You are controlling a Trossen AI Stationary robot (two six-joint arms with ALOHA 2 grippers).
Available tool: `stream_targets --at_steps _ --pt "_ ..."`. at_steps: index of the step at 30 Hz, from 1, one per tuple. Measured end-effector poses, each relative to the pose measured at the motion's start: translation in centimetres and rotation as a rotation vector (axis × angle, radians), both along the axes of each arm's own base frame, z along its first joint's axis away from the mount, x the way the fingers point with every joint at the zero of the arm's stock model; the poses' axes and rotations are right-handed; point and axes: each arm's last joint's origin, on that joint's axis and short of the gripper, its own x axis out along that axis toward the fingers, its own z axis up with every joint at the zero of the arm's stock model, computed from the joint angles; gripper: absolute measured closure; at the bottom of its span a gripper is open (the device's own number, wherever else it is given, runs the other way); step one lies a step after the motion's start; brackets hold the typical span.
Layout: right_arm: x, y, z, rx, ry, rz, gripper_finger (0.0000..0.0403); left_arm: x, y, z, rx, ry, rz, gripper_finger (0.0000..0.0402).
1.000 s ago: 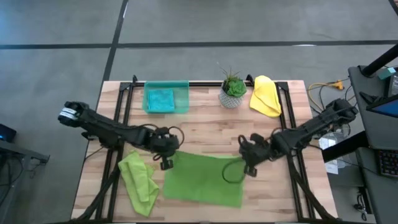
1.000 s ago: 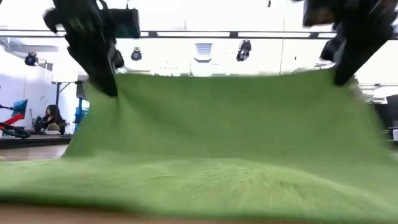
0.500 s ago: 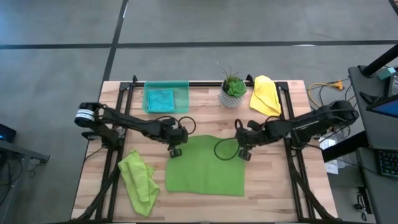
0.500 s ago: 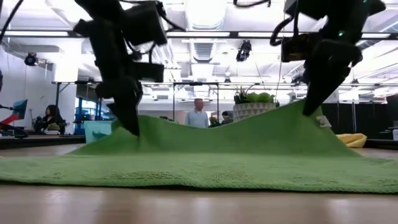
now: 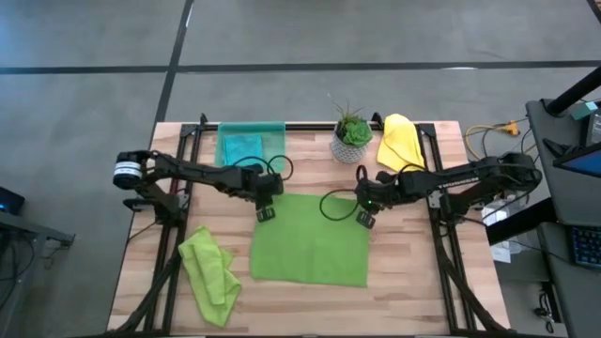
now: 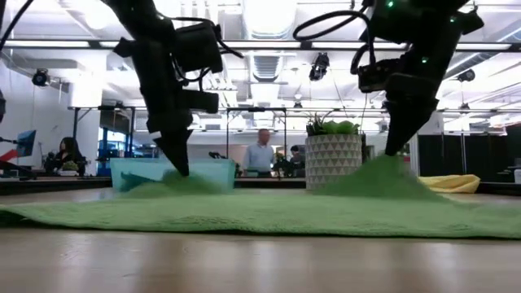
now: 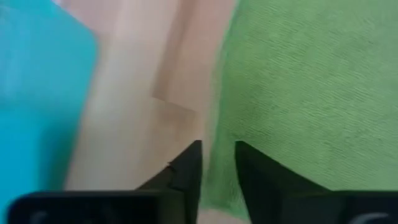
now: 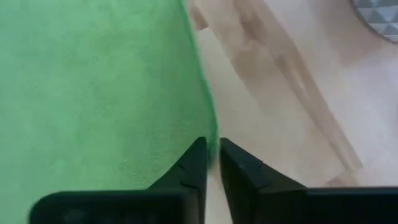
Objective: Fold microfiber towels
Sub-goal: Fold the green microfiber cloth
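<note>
A lime green towel (image 5: 310, 246) lies spread flat in the middle of the table. At its far left corner stands my left gripper (image 7: 217, 149), open, with the towel's edge (image 7: 219, 124) running into the gap between its fingers. My right gripper (image 8: 212, 144) is shut on the far right corner. A second lime green towel (image 5: 212, 274) lies crumpled at the near left. A teal towel (image 5: 241, 150) lies in the see-through tray (image 5: 278, 131), and a yellow towel (image 5: 401, 143) lies at the far right. My left gripper has a fingertip on each side of the towel's far left corner (image 6: 175, 181); I cannot tell whether they touch it. My right gripper pinches the towel's far right corner (image 8: 208, 124) between its two fingers, slanting down from above. That corner stands up in a small peak (image 6: 376, 175) while the rest lies on the table.
A potted plant (image 5: 352, 137) stands at the far edge, just beyond my right gripper. Black rails (image 5: 192, 150) run along the table's left and right sides. People show in the room behind the table in the low view.
Both grippers have gone toward the table's far edge and down, carrying the towel's far edge with them. The towel, which hung up like a curtain between them, now lies spread out flat, with only its two far corners slightly raised.
</note>
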Motion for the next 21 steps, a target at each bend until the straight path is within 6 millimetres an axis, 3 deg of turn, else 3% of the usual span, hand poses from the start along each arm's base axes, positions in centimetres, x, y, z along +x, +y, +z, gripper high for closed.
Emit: stream_targets --at_steps 7,12,17,21 --pt "-0.7 -0.9 1.6 0.001 -0.076 -0.037 0.0279 -1.5 1.6 2.3 0.002 -0.038 0.055 0.0213" --pt "-1.5 0.7 3.9 0.112 -0.247 0.090 0.0246 -3.0 1.0 3.9 -0.211 -0.114 -0.028 0.0198" --pt "-2.4 4.5 4.6 0.234 -0.366 0.224 0.0244 -4.8 -1.9 3.5 -0.464 -0.146 -0.173 0.0212" --pt "-3.2 7.7 3.4 0.289 -0.404 0.235 0.0255 -6.6 -6.0 1.8 -0.537 -0.114 -0.276 0.0226"
